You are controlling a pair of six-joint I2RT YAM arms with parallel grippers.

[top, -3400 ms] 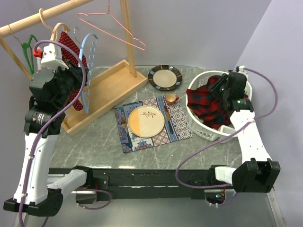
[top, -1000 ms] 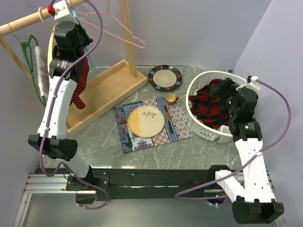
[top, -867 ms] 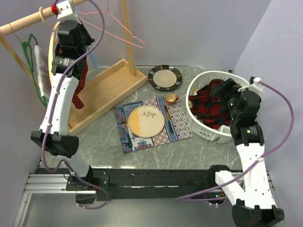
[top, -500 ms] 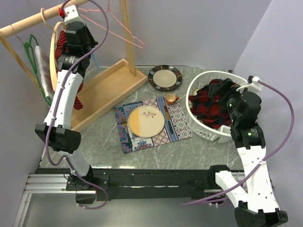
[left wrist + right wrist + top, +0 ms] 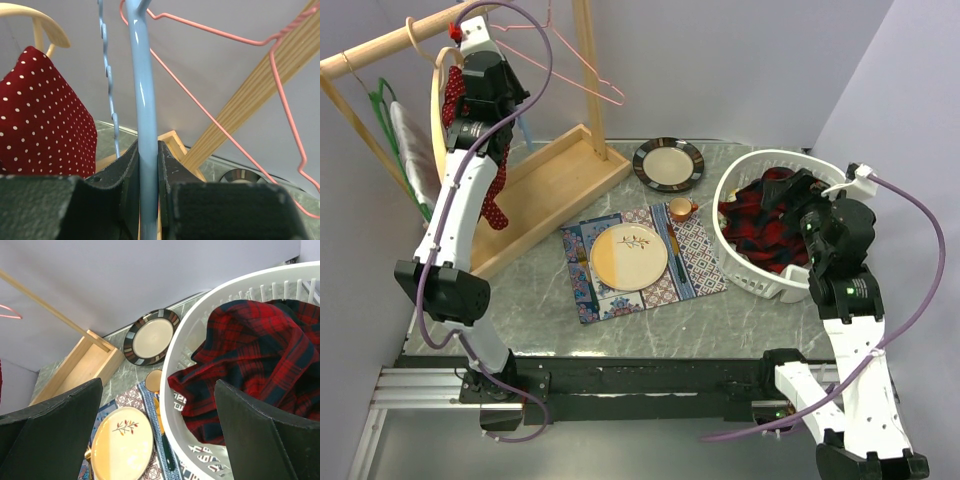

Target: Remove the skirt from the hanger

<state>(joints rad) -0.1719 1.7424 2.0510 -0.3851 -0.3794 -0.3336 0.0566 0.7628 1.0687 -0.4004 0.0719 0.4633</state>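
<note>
The skirt [image 5: 496,190] is red with white dots and hangs at the clothes rack; in the left wrist view the skirt [image 5: 42,117] fills the left side under a curved wooden hanger [image 5: 37,17]. My left gripper [image 5: 500,100] is high by the rail, shut on the light blue hanger [image 5: 521,130]. Up close, the left gripper [image 5: 148,150] has both pads pressed on the blue hanger [image 5: 142,75], its bar running upright between them. Which hanger carries the skirt I cannot tell. My right gripper [image 5: 795,195] hovers open over the basket rim, and the right gripper [image 5: 159,385] holds nothing.
A pink wire hanger [image 5: 582,72] and a green hanger [image 5: 385,110] hang on the wooden rail [image 5: 375,52]. The rack's wooden base [image 5: 555,185] lies left of a placemat with a plate [image 5: 629,255] and a cup [image 5: 681,208], and of a dark-rimmed plate [image 5: 668,163]. A white basket [image 5: 738,180] holds plaid cloth [image 5: 770,225].
My left arm has moved back toward the rail with the blue hanger, and the skirt has swung with it. The right arm has risen and shifted sideways.
</note>
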